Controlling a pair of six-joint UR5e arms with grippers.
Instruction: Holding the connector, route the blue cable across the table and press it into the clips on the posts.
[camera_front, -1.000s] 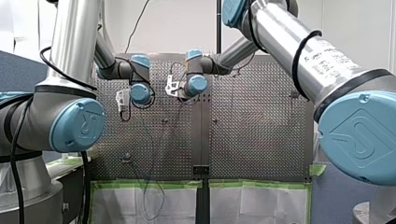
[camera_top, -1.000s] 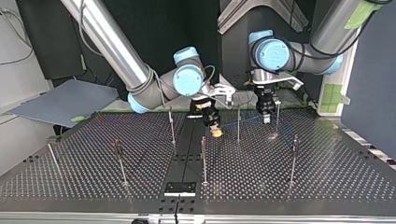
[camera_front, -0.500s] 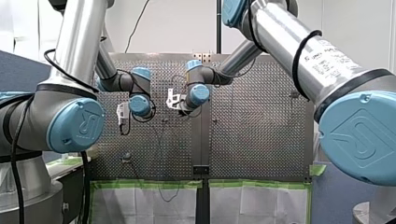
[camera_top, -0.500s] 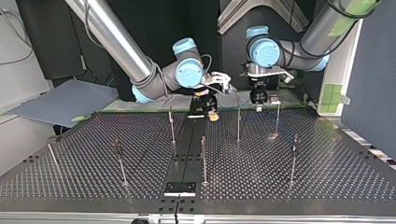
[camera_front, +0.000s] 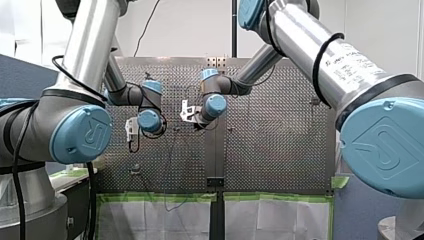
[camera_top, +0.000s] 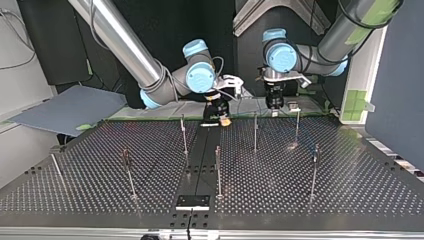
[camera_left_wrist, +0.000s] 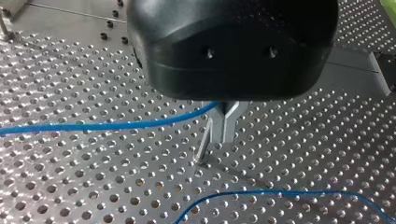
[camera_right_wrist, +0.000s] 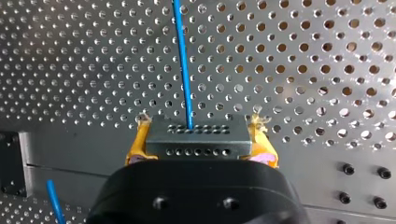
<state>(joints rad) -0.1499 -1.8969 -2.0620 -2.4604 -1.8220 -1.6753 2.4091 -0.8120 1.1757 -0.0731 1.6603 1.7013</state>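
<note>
carry step: blue cable held at the far edge of the perforated table (camera_top: 350, 190); none appears clipped yet.
top view, upper centre: my right gripper (camera_top: 222, 119) pinches the connector (camera_right_wrist: 198, 142) between its yellow pads (camera_right_wrist: 137, 144); the blue cable (camera_left_wrist: 116, 125) leaves it ahead. to its right, my left gripper (camera_left_wrist: 223, 133) has metal fingers (camera_left_wrist: 229, 126) pressed together on the cable. next move, as judged: bring the span over the nearest post (camera_top: 255, 132), keep it taut, and press it into the clip.
</note>
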